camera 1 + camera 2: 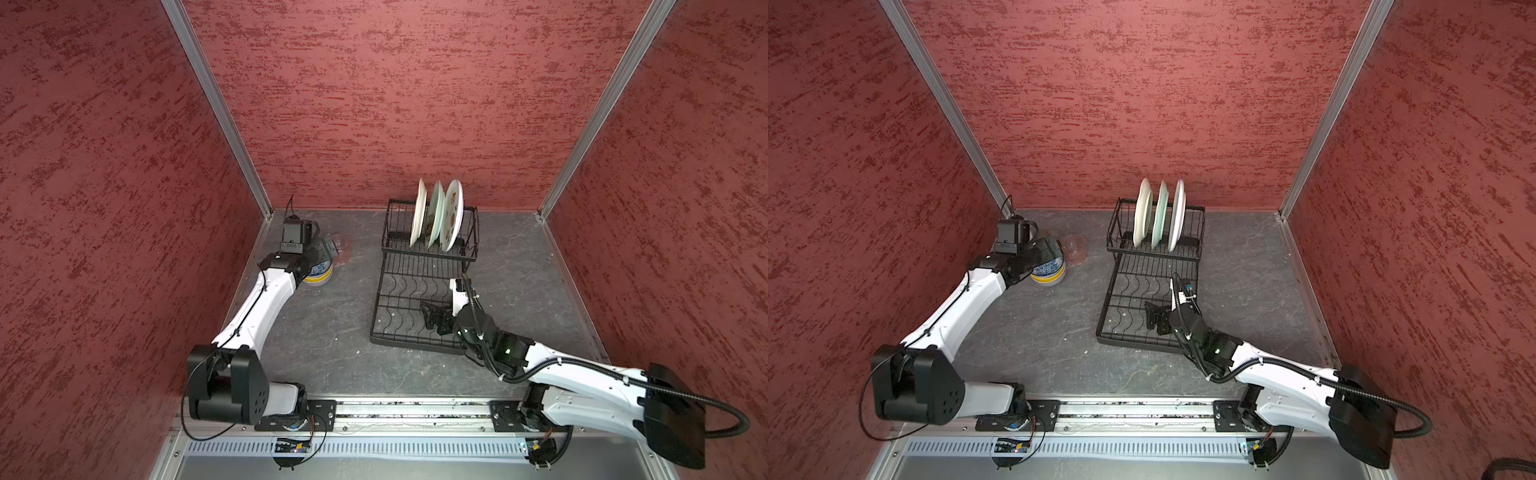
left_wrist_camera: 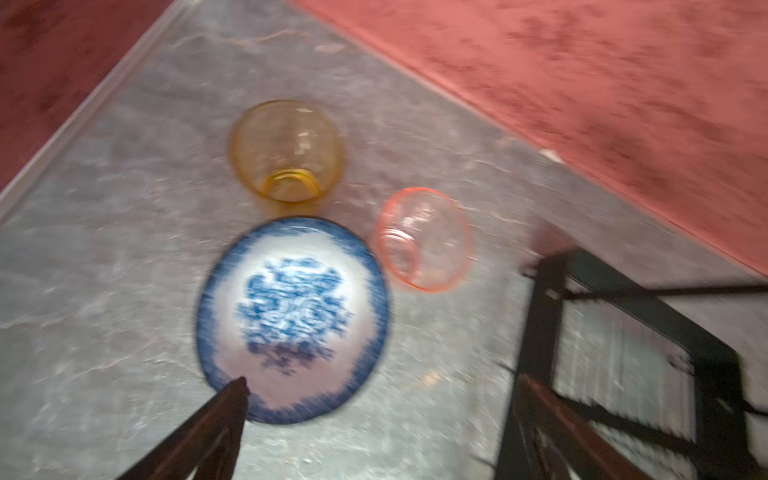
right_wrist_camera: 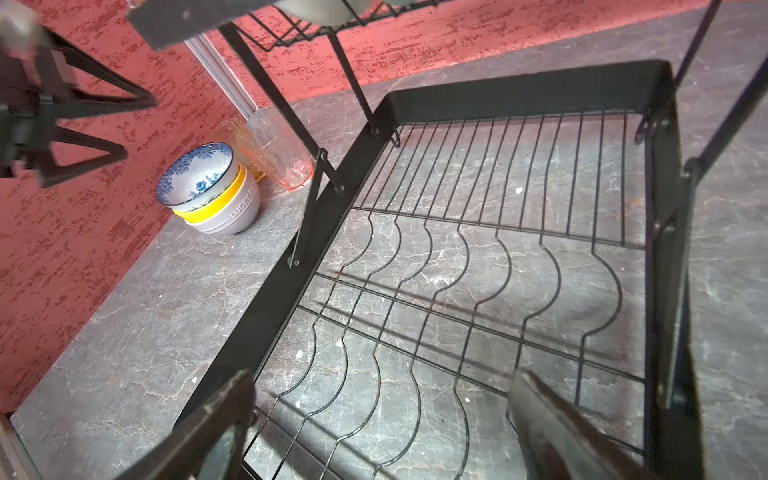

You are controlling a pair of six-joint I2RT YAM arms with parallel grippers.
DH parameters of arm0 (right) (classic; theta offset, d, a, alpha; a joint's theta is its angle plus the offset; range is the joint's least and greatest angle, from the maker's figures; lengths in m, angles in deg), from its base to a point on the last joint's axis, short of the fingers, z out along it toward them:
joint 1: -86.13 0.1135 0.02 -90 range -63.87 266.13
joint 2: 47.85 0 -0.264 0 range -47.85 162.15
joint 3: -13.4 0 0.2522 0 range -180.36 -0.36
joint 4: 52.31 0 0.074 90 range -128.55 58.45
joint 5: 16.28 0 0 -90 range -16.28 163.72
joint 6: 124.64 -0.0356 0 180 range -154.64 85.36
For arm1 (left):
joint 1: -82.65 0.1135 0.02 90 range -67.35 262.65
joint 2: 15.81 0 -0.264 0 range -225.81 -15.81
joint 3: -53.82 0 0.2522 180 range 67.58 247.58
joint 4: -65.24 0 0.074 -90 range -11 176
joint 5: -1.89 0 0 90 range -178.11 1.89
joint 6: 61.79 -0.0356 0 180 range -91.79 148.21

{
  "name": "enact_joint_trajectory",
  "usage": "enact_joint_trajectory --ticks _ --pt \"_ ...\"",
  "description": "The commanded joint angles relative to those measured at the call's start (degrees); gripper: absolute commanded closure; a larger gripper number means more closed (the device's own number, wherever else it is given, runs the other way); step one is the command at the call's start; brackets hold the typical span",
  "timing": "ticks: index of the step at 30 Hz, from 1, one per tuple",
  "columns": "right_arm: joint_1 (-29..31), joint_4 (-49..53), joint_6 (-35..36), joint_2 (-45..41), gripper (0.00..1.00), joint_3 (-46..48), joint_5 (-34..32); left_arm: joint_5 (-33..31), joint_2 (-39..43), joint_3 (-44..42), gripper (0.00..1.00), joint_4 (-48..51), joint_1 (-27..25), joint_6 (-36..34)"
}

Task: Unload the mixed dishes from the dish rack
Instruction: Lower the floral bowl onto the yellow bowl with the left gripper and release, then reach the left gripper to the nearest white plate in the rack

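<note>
Three plates point(image 1: 435, 214) are left in the rack point(image 1: 379, 299). They stand upright on their edges in the high basket part at the back, side by side. Their flat faces look to the sides, and their thin rims point up and toward the front. The low flat part of the rack in front of them has no dishes on it.

The right gripper point(image 1: 428, 316) hangs just over that low front part. Its two fingers are spread wide and there is nothing between them. From there the plates are farther back and higher up, so I think it must go up and away to the back to reach a rim. To pinch a plate, the fingers would need one on each face, so the gap should line up left to right across the thin rim.

The left gripper point(image 2: 384, 378) is well off to the left, over the stack of bowls point(image 3: 203, 178) on the table point(image 1: 324, 332). Its fingers are spread wide too and hold nothing. The yellow glass point(image 2: 286, 149) and the pink glass point(image 2: 424, 237) stand just beside the bowls. The right arm is the nearer one to the plates
</note>
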Motion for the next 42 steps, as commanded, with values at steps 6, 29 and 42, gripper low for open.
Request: enact_joint_trajectory --ticks 6,29,42 --pt "-2.0 3.2 -4.9 -2.0 0.01 2.2 -2.8 10.6 12.4 0.7 0.00 0.2 -5.7 -1.1" --pt "-2.8 0.5 -7.8 -3.9 0.01 1.7 6.6 13.2 3.2 9.1 0.27 -16.9 -27.4 -4.1" --pt "-2.8 -0.5 -10.6 -8.3 0.01 6.3 3.8 5.4 -3.4 11.6 0.41 -20.8 -31.0 -8.1"
